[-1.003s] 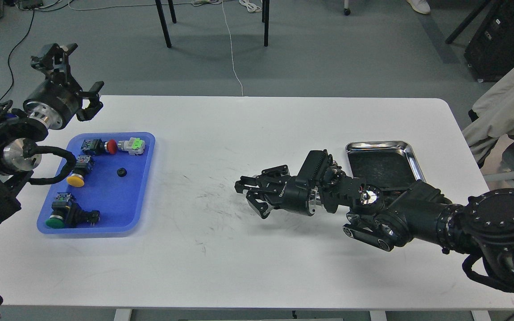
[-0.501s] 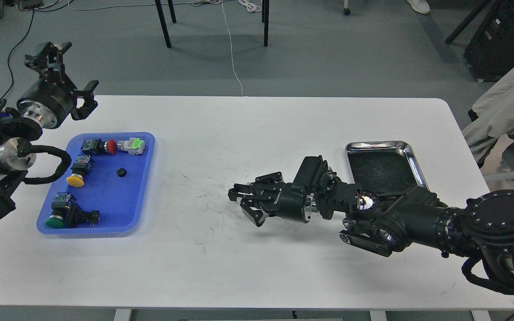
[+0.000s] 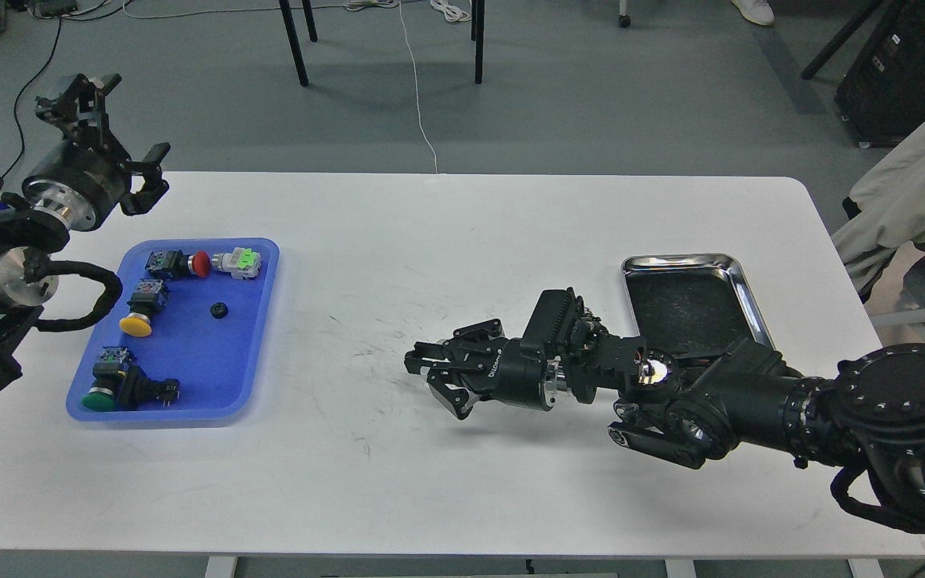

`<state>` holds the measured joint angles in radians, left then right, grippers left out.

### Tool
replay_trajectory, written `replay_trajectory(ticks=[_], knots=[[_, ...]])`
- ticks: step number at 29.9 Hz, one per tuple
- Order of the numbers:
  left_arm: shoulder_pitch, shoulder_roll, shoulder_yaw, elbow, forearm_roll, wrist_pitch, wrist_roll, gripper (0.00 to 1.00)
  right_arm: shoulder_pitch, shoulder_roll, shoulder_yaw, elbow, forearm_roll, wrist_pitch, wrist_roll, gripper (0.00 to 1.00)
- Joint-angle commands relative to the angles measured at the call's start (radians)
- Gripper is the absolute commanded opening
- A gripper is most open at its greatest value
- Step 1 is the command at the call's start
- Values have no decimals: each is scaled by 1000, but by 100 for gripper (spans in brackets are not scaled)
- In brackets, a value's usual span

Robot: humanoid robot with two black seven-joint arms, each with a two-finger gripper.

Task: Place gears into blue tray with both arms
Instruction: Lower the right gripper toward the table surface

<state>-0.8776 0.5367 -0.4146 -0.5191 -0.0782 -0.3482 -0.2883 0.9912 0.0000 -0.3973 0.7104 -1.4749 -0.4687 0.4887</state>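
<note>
The blue tray [image 3: 189,377] lies at the table's left. In it rests one small black gear [image 3: 219,309], right of the switches. My left gripper [image 3: 113,128] hangs open over the table's far left corner, above and behind the tray, with nothing between its fingers. My right gripper [image 3: 433,381] reaches left across the middle of the table, low over the surface and well to the right of the tray. Its dark fingers point toward the tray, and I cannot make out whether anything sits between them.
Several push-button switches lie in the blue tray: red-capped [image 3: 181,263], green and white [image 3: 239,262], yellow-capped [image 3: 140,311], green-capped [image 3: 113,388]. A silver metal tray [image 3: 739,277] sits at the right, partly behind my right arm. Bare white table [image 3: 398,241] spans between the trays.
My right gripper has moved left toward the blue tray. My left gripper has drawn back up and to the left, away from the tray. The gear in the tray stays put.
</note>
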Motion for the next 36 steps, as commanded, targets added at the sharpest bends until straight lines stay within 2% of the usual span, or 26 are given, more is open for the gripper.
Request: replay_trajectory(ticks=[1, 24, 36], knots=[[-1, 5, -1, 1, 0, 0, 0, 99, -11, 0, 0, -2, -21, 2, 0, 6], [-1, 23, 2, -9, 0, 0, 0, 99, -49, 0, 9, -14, -21, -7, 0, 6], [-1, 34, 10, -12, 0, 1, 0, 99, -74, 0, 183, -14, -21, -20, 0, 6]])
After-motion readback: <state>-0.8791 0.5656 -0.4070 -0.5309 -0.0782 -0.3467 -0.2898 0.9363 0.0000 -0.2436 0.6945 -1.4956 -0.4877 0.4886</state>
